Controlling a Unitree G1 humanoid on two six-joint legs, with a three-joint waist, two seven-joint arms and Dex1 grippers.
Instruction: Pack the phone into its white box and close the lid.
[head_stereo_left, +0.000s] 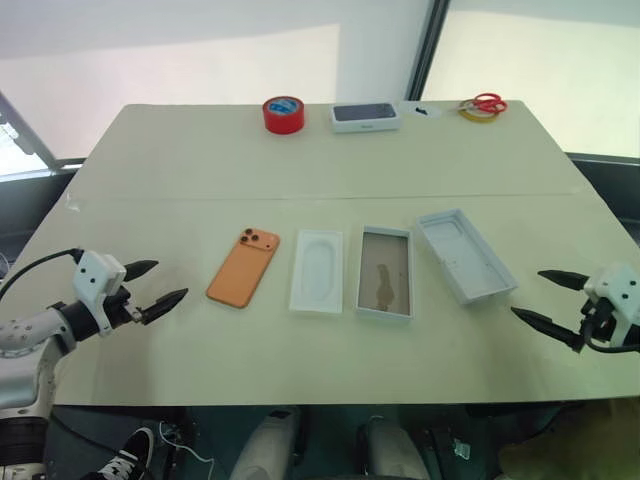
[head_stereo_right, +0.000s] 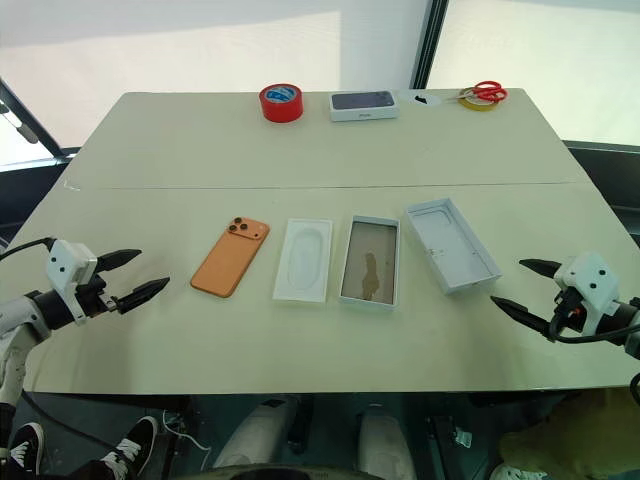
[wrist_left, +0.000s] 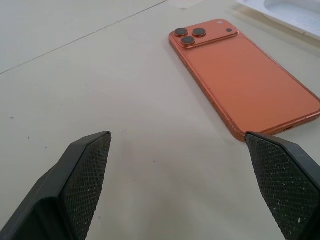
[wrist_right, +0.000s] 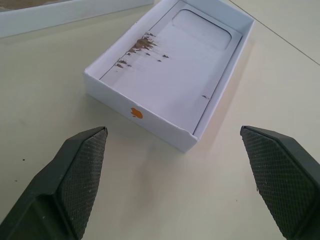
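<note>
Now, phone (head_stereo_left: 243, 267): it lies face down on the table (head_stereo_left: 200, 170), camera corner toward twelve o'clock, leftmost in a row of four parts, untouched.
Insert (head_stereo_left: 317, 271): this white moulded tray sits just at the phone's three o'clock, apart from it; a sideways nudge of the phone could push it along.
Box (head_stereo_left: 385, 272): the open base with the brownish floor lies at three o'clock of the insert, so the phone must be carried over the insert to reach it; a low carry may clip a thin wall.
Lid (head_stereo_left: 465, 254): it rests inside-up and skewed at the box's three o'clock; lowered unaligned, it would likely jam.
Left claw (head_stereo_left: 150, 286): spread wide and empty, near the phone at its nine o'clock; a flat, thin phone may slip as the fingers close.
Right claw (head_stereo_left: 550, 297): spread wide and empty, at about four o'clock of the lid.
</note>
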